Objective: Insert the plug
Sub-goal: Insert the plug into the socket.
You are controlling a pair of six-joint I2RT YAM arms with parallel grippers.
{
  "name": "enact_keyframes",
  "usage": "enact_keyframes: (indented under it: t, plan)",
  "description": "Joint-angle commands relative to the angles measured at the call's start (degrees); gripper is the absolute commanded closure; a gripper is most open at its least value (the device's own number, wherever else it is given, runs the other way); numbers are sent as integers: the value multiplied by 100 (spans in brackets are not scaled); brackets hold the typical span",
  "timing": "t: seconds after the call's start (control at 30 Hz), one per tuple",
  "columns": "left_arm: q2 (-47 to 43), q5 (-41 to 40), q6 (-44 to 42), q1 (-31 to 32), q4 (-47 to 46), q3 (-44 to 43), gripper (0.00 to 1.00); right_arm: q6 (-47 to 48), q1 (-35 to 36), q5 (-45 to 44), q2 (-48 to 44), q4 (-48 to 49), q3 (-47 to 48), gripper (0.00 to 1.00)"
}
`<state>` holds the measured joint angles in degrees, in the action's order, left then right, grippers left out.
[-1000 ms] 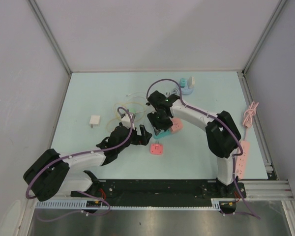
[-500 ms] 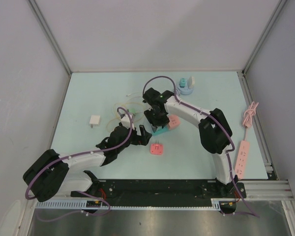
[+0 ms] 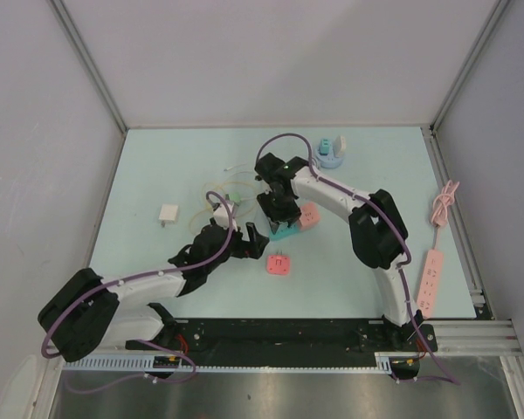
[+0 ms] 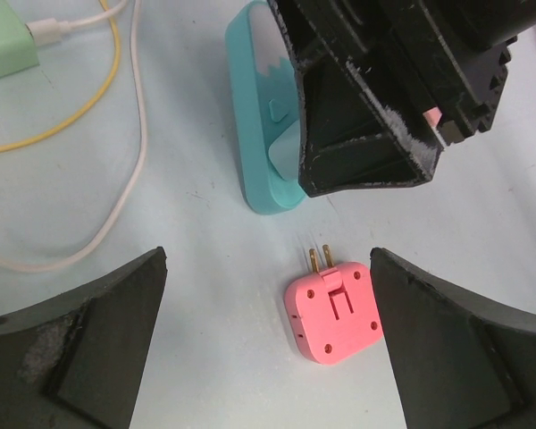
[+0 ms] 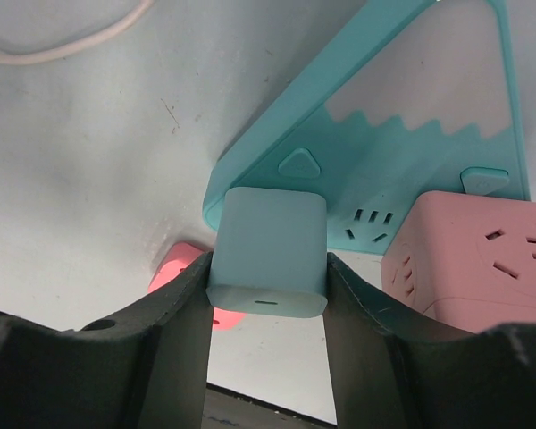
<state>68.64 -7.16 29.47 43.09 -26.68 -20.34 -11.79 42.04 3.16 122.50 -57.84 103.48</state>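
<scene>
My right gripper [image 3: 278, 218] is shut on a light blue plug block [image 5: 270, 253], held just over the near corner of a teal socket base [image 5: 384, 143] lying on the table. The teal base also shows in the top view [image 3: 286, 233] and the left wrist view [image 4: 261, 134]. A pink cube socket [image 5: 482, 259] sits against it. My left gripper [image 3: 255, 242] is open and empty, its fingers above and to the left of a flat pink two-prong plug [image 4: 333, 311] lying on the table [image 3: 279, 263].
A green charger [image 4: 2, 49] with yellow and white cables [image 4: 134, 179] lies left of the teal base. A white adapter [image 3: 168, 215] is at the left, a blue holder [image 3: 333, 153] at the back, a pink power strip [image 3: 430, 279] at the right edge.
My right arm has shifted a little left and back with the light blue plug in it. My left arm has barely moved.
</scene>
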Motion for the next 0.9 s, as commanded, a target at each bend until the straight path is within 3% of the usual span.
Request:
enact_keyframes:
  t: [0.0, 0.27, 0.47, 0.67, 0.87]
  plan:
    - [-298, -22, -21, -29, -180, 39, 0, 133, 102, -685, 460, 511, -320, 94]
    - [-579, 4, 41, -29, 4, 65, 0, 89, 313, -957, 47, 888, -469, 44]
    - [-843, -84, 76, -29, 162, 118, 0, 10, 498, -1116, -489, 1204, -829, 21]
    - [-1098, -102, 164, -29, 268, 179, 0, -69, 638, -1318, -1210, 1801, -1540, 18]
    - [-1204, -146, 190, -29, 365, 223, 0, 45, 797, -1695, -1886, 2593, -2296, 26]
